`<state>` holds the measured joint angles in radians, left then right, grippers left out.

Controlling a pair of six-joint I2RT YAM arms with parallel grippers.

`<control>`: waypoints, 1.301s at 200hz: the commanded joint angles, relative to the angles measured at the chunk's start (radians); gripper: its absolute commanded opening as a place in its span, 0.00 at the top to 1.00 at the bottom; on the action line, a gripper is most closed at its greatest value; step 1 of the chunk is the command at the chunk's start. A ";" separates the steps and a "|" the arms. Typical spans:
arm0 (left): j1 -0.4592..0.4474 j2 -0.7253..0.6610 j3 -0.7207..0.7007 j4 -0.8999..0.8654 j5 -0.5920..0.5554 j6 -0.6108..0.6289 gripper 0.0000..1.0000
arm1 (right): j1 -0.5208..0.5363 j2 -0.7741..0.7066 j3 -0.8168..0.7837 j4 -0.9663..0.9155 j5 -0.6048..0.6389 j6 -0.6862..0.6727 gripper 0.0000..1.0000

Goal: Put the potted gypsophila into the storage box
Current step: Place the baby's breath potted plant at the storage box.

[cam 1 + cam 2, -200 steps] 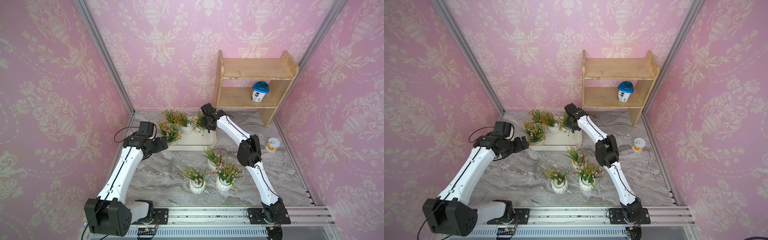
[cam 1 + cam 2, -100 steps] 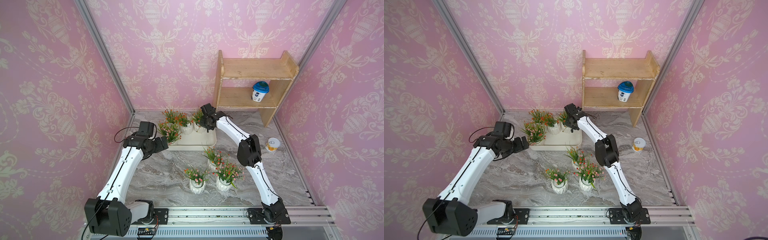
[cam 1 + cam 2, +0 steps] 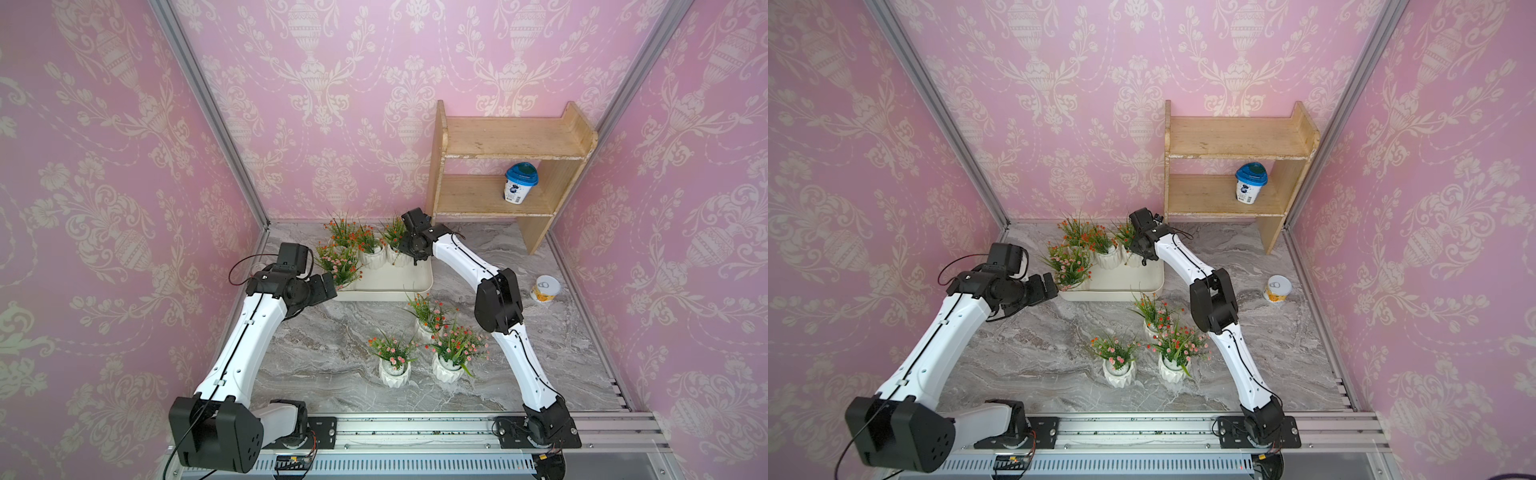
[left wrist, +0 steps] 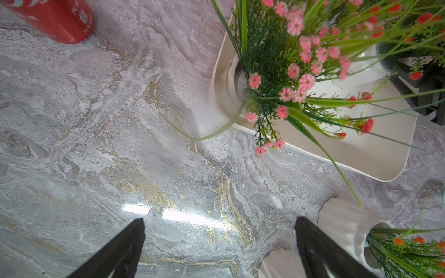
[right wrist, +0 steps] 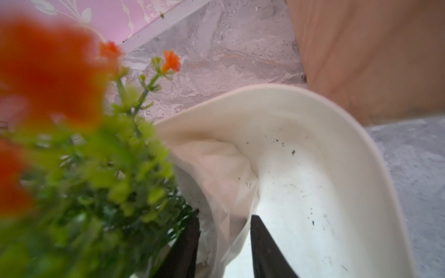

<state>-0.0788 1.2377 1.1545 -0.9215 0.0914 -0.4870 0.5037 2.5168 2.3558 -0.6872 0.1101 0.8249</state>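
Note:
The cream storage box (image 3: 427, 277) (image 3: 1129, 286) lies at the back of the marble table and holds several potted gypsophila. My right gripper (image 3: 417, 258) (image 5: 225, 219) reaches down into the box's far right corner. Its fingers (image 5: 261, 240) straddle the rim of an orange-flowered pot (image 3: 397, 258) (image 5: 224, 168), one inside and one outside, with a gap showing beside the pot wall. This pot stands on the box floor. Three more potted plants (image 3: 392, 359) (image 3: 452, 351) (image 3: 428, 313) stand on the table in front. My left gripper (image 3: 327, 286) (image 4: 220, 221) hovers open and empty beside the box's near left corner (image 4: 361, 154).
A wooden two-tier shelf (image 3: 511, 141) stands at the back right with a blue-lidded cup (image 3: 520, 183) on its lower level. A small tin can (image 3: 545, 288) sits on the table by the right wall. A red soda can (image 4: 55, 19) lies near my left arm.
My right gripper's jaws have parted and let go of the orange-flowered pot in the box. Both arms have hardly moved.

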 commanded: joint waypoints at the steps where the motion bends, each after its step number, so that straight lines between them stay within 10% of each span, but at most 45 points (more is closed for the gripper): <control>1: 0.010 -0.019 -0.013 -0.007 0.014 0.004 0.01 | 0.000 -0.024 -0.008 0.047 -0.017 -0.049 0.59; 221: 0.010 -0.098 0.019 -0.084 -0.013 -0.015 0.01 | -0.014 -0.363 -0.190 -0.042 0.168 -0.219 0.54; 260: 0.010 -0.110 0.003 -0.139 0.001 -0.003 0.01 | -0.057 -0.502 -0.323 -0.067 0.114 -0.304 0.32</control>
<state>-0.0784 1.1515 1.1538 -0.9859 0.0921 -0.4877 0.4801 2.1155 2.0930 -0.7113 0.2489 0.5907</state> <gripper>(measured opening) 0.991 0.613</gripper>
